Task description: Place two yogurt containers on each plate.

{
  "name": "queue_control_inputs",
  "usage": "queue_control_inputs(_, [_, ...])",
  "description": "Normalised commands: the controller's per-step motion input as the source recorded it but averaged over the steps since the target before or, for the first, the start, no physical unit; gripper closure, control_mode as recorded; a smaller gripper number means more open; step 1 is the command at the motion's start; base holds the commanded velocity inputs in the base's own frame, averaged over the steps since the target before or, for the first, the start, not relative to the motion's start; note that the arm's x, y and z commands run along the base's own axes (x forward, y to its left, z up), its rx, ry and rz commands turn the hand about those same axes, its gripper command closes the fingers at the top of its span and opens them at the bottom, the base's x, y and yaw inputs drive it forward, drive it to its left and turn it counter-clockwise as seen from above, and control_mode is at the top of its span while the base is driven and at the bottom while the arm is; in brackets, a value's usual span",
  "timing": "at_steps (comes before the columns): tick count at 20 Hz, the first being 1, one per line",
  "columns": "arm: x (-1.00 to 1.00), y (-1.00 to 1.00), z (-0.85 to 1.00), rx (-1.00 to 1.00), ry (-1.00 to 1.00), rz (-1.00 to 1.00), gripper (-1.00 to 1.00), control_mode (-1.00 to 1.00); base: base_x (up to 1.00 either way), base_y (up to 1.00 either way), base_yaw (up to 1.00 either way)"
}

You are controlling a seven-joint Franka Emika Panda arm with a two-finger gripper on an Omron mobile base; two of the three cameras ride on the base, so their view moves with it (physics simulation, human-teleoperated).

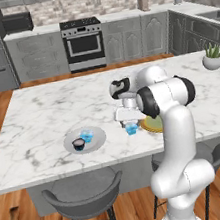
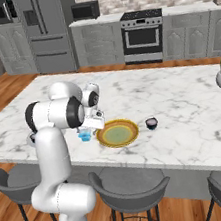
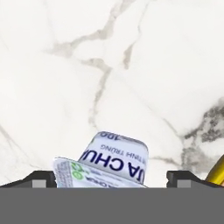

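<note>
White marble island counter (image 1: 37,119), kitchen with steel range (image 1: 83,43) behind. Gripper (image 3: 111,180) closed on light blue yogurt cup (image 3: 114,162), beside yellow plate (image 2: 117,133). Label partly legible: "A CHU", "100".

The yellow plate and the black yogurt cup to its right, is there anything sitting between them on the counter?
No. In the right base view only bare marble separates the yellow plate from the black yogurt cup.

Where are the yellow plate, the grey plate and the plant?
yellow plate (image 2: 117,133), right base view, greenish centre.
grey plate (image 1: 98,141), left base view, bare right rim.
plant (image 1: 213,61), left base view, white pot.
</note>
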Motion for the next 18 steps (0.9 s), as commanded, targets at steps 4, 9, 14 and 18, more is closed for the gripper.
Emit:
queue_control_inputs(4, [-0.09,0.05,-0.03,0.00,-0.04,0.00,-1.00,-1.00,0.00,0.00,0.00])
queue_control_inputs(9, [-0.11,0.08,-0.08,0.00,-0.03,0.00,-1.00,-1.00,0.00,0.00,0.00])
queue_control_inputs(14, [-0.13,0.04,-0.09,0.00,-0.03,0.00,1.00,-1.00,0.00,0.00,0.00])
queue_control_inputs(18, [-0.11,0.02,-0.05,0.00,-0.03,0.00,1.00,-1.00,0.00,0.00,0.00])
